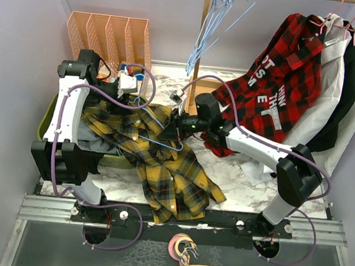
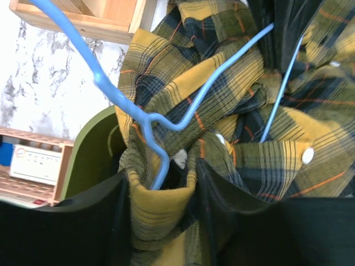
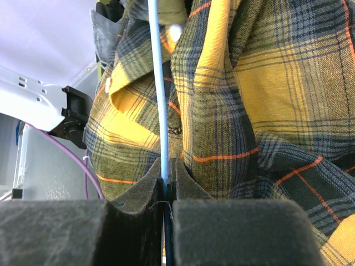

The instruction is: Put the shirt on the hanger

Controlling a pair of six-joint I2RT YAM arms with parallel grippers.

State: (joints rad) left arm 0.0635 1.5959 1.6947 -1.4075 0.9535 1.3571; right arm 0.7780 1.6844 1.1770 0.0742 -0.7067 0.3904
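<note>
Where the right hand (image 3: 168,180) clenches the thin light-blue wire hanger (image 3: 157,83), the mustard-and-black plaid flannel shirt (image 1: 162,163) hangs around it onto the white veined marble table (image 1: 227,175) below; left hand (image 2: 163,183) flanks a collar fold, grip unclear. Lilac walls (image 1: 176,13) enclose the table.

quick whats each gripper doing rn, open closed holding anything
left gripper: jaws around a shirt fold; clamped or not, cannot tell.
right gripper: closed on the hanger wire.
</note>
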